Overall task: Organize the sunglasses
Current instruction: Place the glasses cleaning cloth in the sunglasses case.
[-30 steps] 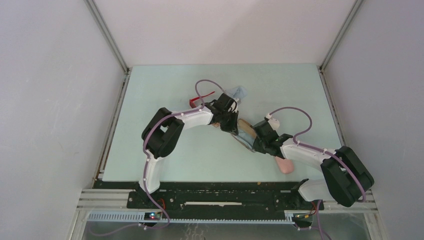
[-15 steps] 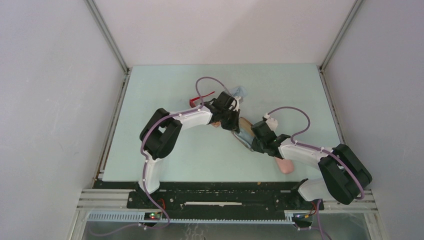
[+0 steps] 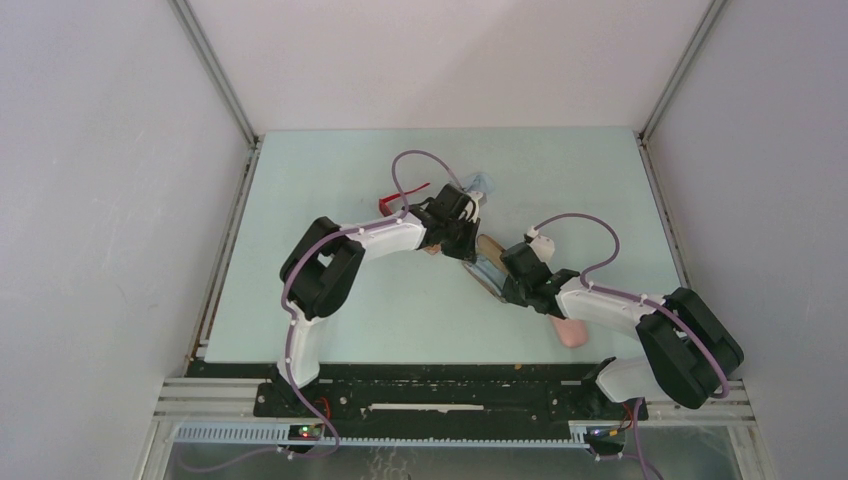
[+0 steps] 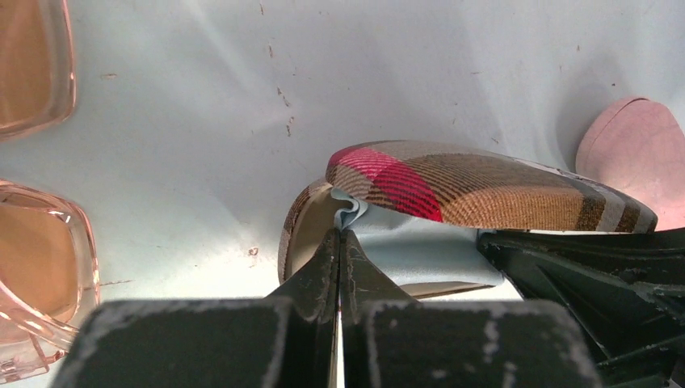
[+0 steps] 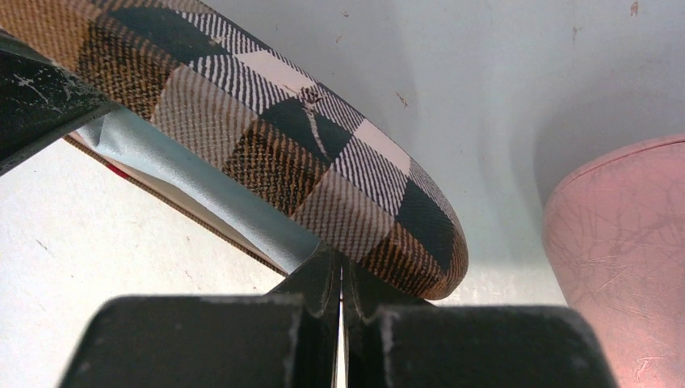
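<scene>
The orange-tinted sunglasses lie on the table at the left edge of the left wrist view. The red sunglasses lie behind the left arm in the top view. An open plaid case lies between the arms with a pale blue cloth inside. My left gripper is shut, its tips against a bunched corner of that cloth at the case's end. My right gripper is shut too, its tips under the plaid lid against the cloth at the other end.
A pink case lies on the table just right of the plaid one, beside the right arm. A second pale blue cloth lies beyond the left wrist. Walls enclose the table on three sides.
The right gripper has crept a little to the left along the plaid case. The left wrist has shifted slightly away from the arms' bases. Both grippers stay shut.
</scene>
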Available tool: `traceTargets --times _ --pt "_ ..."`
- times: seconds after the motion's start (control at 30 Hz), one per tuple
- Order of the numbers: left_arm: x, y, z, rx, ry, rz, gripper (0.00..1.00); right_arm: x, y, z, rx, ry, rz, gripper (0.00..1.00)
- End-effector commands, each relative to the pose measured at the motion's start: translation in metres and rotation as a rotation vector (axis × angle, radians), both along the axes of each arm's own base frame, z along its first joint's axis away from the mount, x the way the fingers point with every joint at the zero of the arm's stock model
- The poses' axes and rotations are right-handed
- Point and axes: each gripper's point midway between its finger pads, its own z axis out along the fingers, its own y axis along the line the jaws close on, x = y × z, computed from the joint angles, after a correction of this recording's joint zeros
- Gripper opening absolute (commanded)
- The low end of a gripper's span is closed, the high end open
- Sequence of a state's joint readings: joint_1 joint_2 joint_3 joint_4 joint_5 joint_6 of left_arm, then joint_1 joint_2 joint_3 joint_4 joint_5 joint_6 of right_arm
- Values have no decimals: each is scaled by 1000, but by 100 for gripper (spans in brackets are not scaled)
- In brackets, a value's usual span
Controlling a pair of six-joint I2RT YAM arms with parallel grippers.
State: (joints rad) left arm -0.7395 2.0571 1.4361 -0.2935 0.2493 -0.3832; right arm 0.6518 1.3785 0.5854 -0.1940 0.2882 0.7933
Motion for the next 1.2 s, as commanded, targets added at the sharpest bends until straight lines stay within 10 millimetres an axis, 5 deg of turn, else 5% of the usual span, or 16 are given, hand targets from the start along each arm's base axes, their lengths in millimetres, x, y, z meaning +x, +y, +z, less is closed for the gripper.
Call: traceTargets --times 0.0,0.7,0.83,0.97,1.17 --pt "14 -4 25 -34 -108 3 0 -9 -9 -12 -59 39 -10 0" --pt "13 11 -9 52 -58 60 0 -5 -9 -7 -66 6 -22 0" --pt "10 12 -8 50 -36 78 12 -4 -5 -5 -44 5 -11 1" --pt "4 10 -7 44 -5 64 22 -4 -2 2 -5 6 -11 15" --pt "3 13 -12 62 -2 60 24 0 -7 24 41 -40 -40 24"
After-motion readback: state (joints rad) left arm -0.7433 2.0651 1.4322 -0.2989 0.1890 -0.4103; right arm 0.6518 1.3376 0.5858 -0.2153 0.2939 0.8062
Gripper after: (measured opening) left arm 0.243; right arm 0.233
